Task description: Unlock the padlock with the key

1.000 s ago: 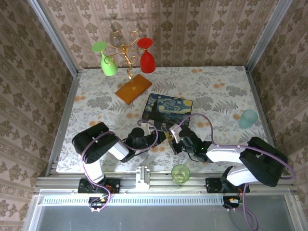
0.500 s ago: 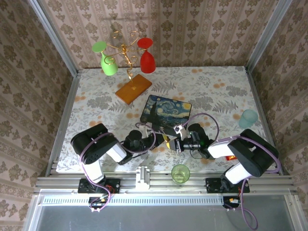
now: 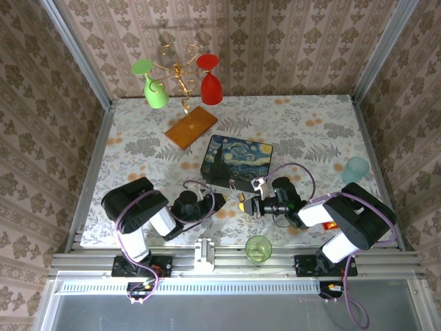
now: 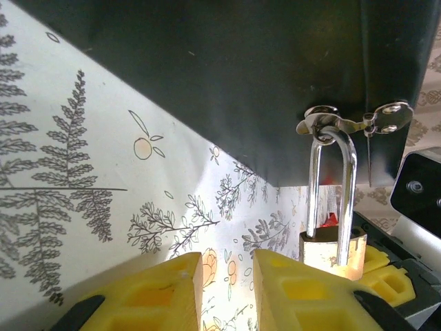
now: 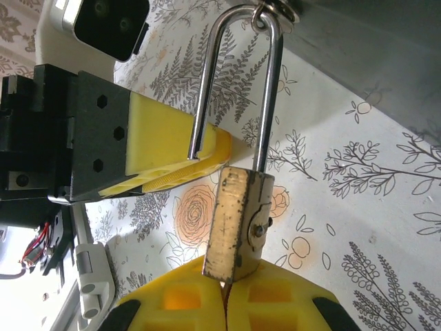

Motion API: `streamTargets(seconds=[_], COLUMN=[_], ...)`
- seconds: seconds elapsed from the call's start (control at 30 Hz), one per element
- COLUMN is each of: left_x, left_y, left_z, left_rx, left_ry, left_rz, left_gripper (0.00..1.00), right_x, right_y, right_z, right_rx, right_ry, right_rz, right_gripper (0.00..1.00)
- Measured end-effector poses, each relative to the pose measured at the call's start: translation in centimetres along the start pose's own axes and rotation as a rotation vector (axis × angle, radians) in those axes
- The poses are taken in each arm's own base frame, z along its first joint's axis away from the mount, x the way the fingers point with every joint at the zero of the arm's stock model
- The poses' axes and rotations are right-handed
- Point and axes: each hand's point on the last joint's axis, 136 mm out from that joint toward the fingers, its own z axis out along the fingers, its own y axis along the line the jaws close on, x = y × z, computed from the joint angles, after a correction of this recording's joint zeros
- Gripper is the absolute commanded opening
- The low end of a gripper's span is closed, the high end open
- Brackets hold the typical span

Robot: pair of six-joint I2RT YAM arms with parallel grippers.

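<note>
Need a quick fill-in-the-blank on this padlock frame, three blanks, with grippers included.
1. The right gripper is ____ on the padlock.
2. The left gripper is ____, holding nothing.
3. One end of the shackle is out of the brass body, so the padlock is ____.
Missing words: shut; open; unlocked.

**Top external:** fixed above and behind the arm bases, far off, looking down and forward over the whole tabletop (image 3: pixel 303 117) to the far wall.

**Left wrist:** very near and low over the tabletop, looking past the left gripper (image 4: pixel 226 265) at the side of the box (image 4: pixel 207 69) and the padlock (image 4: pixel 331 248).

**Right wrist:** very near, looking past the right gripper (image 5: pixel 226 293) from the opposite side.

Both wrist views share the padlock, and each shows the other gripper beyond it. The top view holds that spot towards the tabletop's near edge.
</note>
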Motion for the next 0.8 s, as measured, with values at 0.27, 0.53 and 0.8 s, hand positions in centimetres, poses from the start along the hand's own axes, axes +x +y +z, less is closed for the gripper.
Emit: streamTargets(seconds=[0.27,0.53,0.8], left_x=[-0.9,-4.7,-2.4], left_y=[-1.1,-9.9,-7.6], left_z=[-0.1,-1.6,0.9], left_rx=[-0.083,-0.086,-0.255], left_ry=[-0.001,-0.094,0.044], left_rz=[0.114,0.39,0.571], left_gripper=[0.35,0.47,0.5], right_x=[-0.2,-0.8,-2.5], right_y=[0.0,-0.4,-1.4], right_z=[0.3,0.6,2.0], right_rx=[-0.022,0.002,0.043], right_ry=[-0.009,-0.017,-0.011], right_rz=[0.016,0.038,0.07], right_gripper=[0.1,0.13,0.15])
